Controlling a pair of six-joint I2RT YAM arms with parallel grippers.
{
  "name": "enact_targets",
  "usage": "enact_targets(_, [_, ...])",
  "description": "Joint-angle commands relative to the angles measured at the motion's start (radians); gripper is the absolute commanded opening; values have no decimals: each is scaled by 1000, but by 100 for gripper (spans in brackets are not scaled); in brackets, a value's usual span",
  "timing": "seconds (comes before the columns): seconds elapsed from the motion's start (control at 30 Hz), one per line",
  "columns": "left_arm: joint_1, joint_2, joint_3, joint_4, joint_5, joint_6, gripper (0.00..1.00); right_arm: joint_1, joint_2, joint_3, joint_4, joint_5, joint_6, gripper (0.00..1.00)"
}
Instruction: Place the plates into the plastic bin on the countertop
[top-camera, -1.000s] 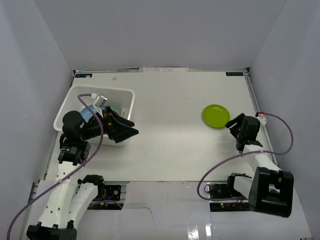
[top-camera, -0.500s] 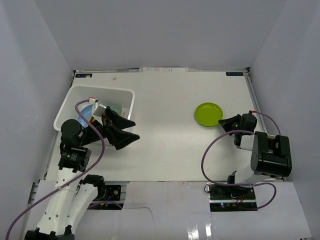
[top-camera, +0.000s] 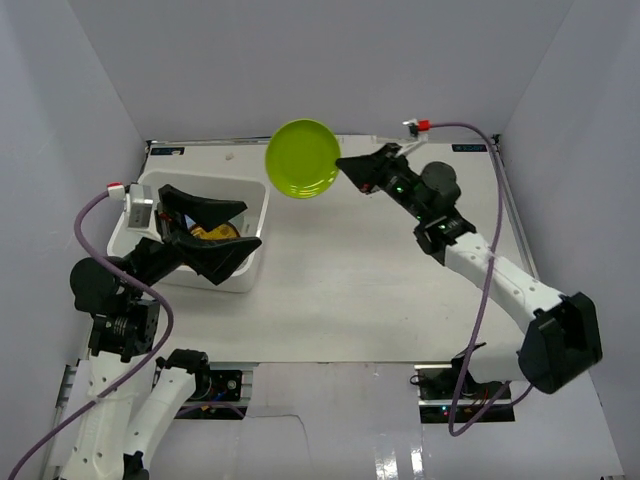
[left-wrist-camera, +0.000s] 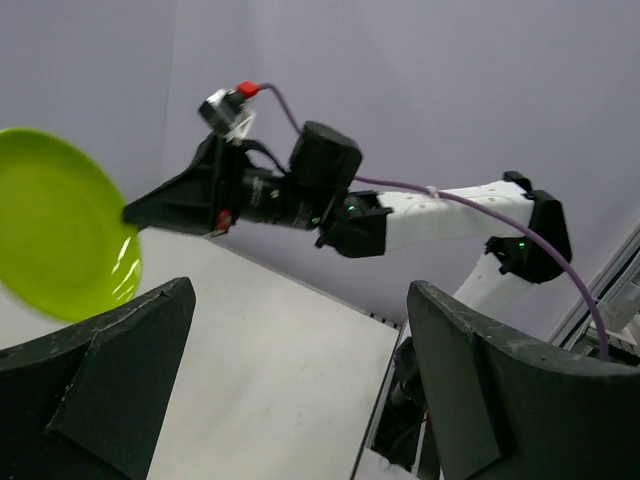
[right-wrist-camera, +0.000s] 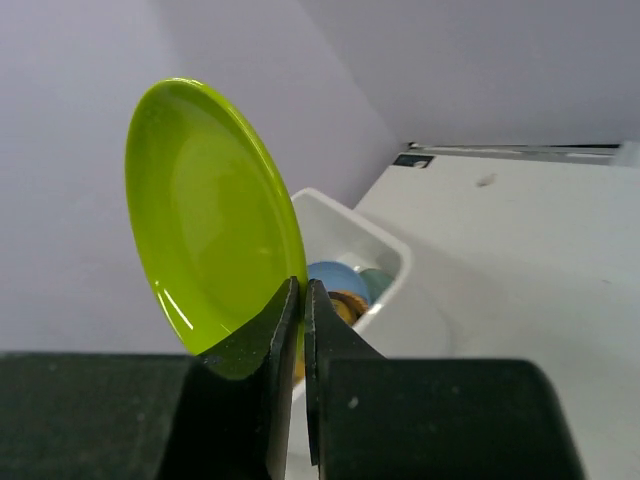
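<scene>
A lime green plate (top-camera: 302, 160) hangs on edge in the air above the back of the countertop (top-camera: 380, 280), just right of the plastic bin (top-camera: 215, 180). My right gripper (top-camera: 345, 165) is shut on its rim, the jaws pinching the lower edge of the plate (right-wrist-camera: 205, 230) in the right wrist view (right-wrist-camera: 301, 290). The bin (right-wrist-camera: 372, 240) lies below and beyond it, holding a light blue plate (right-wrist-camera: 335, 278) and a tan one (right-wrist-camera: 345, 305). My left gripper (top-camera: 250, 226) is open over the bin's near side, holding nothing (left-wrist-camera: 300, 300); it looks toward the plate (left-wrist-camera: 55, 235).
White walls close in the table on three sides. The right arm (left-wrist-camera: 430, 215) stretches across the table's middle toward the back left, with its purple cable (top-camera: 490, 290) trailing down the right side. A gold plate (top-camera: 215, 232) shows inside the bin between the left fingers.
The right gripper closed on the lime green plate at the table's right, lifted it and carried it left toward the bin. The left gripper rose and swung back above the bin.
</scene>
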Motion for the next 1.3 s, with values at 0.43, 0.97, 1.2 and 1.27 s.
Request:
enact_targets(0.43, [-2, -35, 78, -161, -141, 71, 98, 469, 834, 919, -516, 123, -180, 8])
enact_targets(0.97, [-2, 1, 87, -298, -213, 103, 98, 484, 514, 707, -429, 316, -350, 82])
enact_targets(1.2, [-2, -32, 38, -304, -142, 111, 98, 475, -55, 55, -321, 618, -493, 90])
enact_targets(1.27, [-2, -51, 9, -330, -139, 114, 98, 475, -276, -132, -326, 761, -485, 90])
